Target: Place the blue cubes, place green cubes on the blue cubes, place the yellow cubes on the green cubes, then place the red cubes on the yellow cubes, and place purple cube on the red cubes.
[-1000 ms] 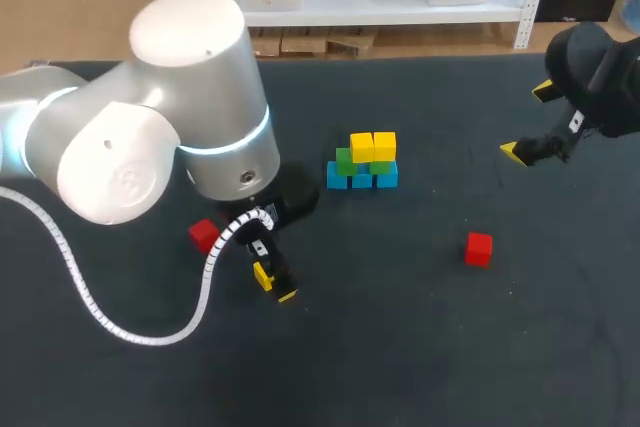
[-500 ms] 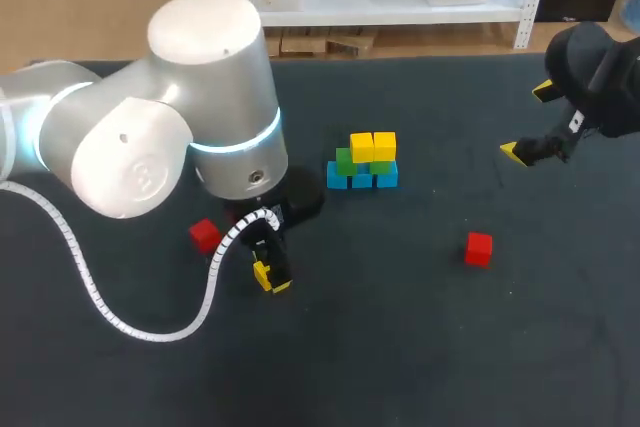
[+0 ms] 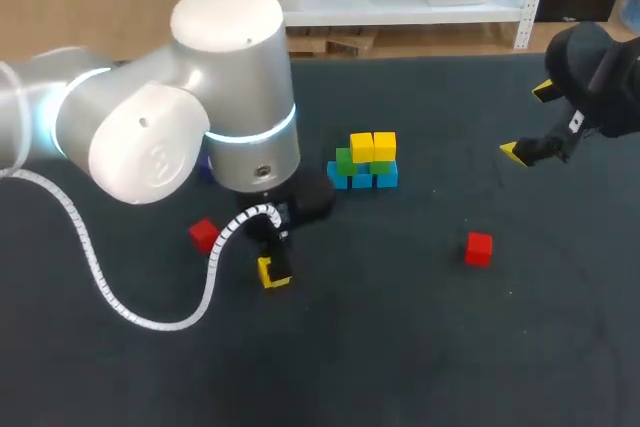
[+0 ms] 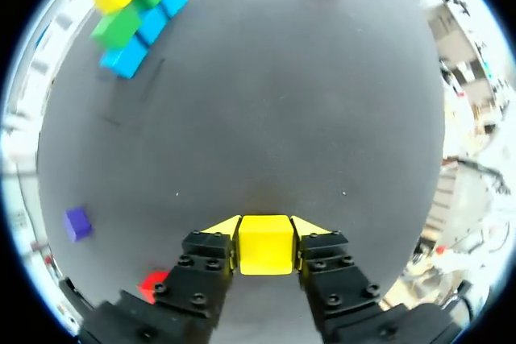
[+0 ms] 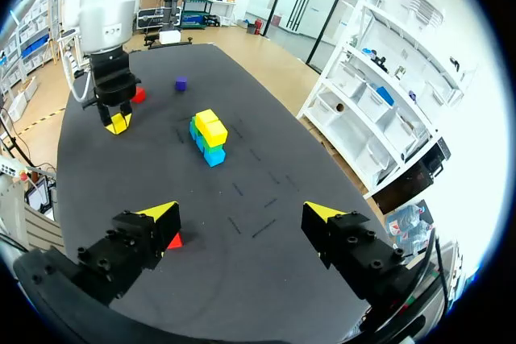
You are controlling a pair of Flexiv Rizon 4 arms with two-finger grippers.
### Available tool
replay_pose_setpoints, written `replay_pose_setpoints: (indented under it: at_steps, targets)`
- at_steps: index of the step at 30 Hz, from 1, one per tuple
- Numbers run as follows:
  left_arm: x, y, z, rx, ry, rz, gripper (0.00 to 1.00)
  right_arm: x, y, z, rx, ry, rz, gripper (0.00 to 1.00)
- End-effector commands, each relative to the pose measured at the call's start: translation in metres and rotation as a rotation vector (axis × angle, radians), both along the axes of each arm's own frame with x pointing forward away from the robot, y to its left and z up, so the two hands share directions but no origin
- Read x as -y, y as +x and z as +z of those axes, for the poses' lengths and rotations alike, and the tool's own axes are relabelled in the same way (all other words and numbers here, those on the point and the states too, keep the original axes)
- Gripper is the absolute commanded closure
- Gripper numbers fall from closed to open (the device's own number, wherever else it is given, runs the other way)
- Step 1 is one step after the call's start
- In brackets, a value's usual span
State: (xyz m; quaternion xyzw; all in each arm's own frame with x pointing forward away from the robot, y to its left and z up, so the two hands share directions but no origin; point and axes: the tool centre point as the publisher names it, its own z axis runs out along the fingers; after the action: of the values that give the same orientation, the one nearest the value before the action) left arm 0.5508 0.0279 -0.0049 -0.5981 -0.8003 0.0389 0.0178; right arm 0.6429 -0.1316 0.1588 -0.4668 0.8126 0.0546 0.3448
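My left gripper (image 4: pixel 266 229) is shut on a yellow cube (image 4: pixel 264 249), low at the table's front left (image 3: pixel 272 273). The stack (image 3: pixel 362 162) stands mid-table: three blue cubes (image 3: pixel 361 180) in a row, green cubes (image 3: pixel 346 160) on them, two yellow cubes (image 3: pixel 373 145) on top. One red cube (image 3: pixel 203 235) lies just left of my left gripper, another red cube (image 3: pixel 478 248) to the front right. A purple cube (image 4: pixel 77 223) sits behind the left arm. My right gripper (image 3: pixel 528 121) hangs open and empty at the far right, well above the table (image 5: pixel 240 215).
The left arm's big silver elbow (image 3: pixel 190 117) and its white cable (image 3: pixel 90 267) cover much of the table's left side in the head view. Bare dark tabletop (image 3: pixel 400 347) stretches across the front and between the stack and the right arm.
The left gripper's fingers closed in on the yellow cube. The left arm's elbow swung a little to the right and back. The right arm did not move.
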Motion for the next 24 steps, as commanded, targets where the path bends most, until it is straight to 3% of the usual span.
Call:
replay_pose_setpoints:
  at_steps: [1,9,17,24]
  targets:
    - [0.001,0.013,0.009,-0.006,-0.001,-0.111,1.0,-0.002,-0.002,-0.003,0.129,-0.053,-0.108,0.0]
    - [-0.011,0.033,0.027,0.024,0.037,-0.174,1.0,-0.002,-0.002,-0.003,0.129,-0.053,-0.108,0.0]
    - [-0.007,0.054,0.048,0.064,-0.009,-0.198,1.0,-0.002,-0.002,-0.003,0.129,-0.053,-0.108,0.0]
    - [0.005,0.077,0.052,0.077,-0.015,-0.258,1.0,-0.002,-0.002,-0.003,0.129,-0.053,-0.108,0.0]
